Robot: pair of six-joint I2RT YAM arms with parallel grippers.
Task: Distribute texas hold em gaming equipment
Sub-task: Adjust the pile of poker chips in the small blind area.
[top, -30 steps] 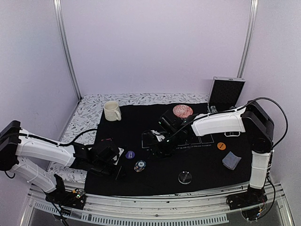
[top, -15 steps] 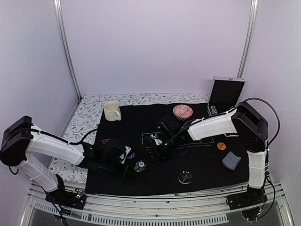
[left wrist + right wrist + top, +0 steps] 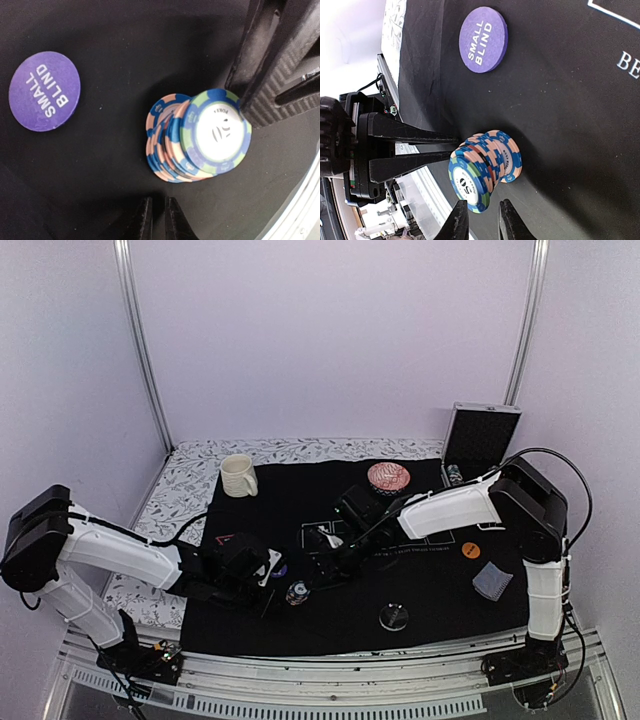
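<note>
A leaning stack of blue, pink and green striped poker chips [image 3: 297,592] [image 3: 200,137] [image 3: 485,167] stands on the black mat [image 3: 420,585], with the purple "small blind" disc [image 3: 279,568] [image 3: 45,91] [image 3: 483,40] just behind it. My left gripper [image 3: 265,578] [image 3: 158,210] is empty and shut to a narrow slit, its tips just short of the stack's left side. The right gripper [image 3: 322,568] [image 3: 481,215] sits close on the opposite side, also empty and nearly closed. Farther off lie an orange disc [image 3: 470,550], a clear disc [image 3: 393,617], grey-blue cards [image 3: 491,581] and a red-edged triangle [image 3: 224,538].
A cream mug [image 3: 238,476] stands at the mat's back left corner and a red patterned bowl [image 3: 388,476] at the back middle. An open metal case [image 3: 480,435] is upright at the back right. A floral cloth [image 3: 180,485] borders the mat.
The left gripper has slid right up to the chip stack, and the right gripper has come down and left to its other side. The chips have not moved.
</note>
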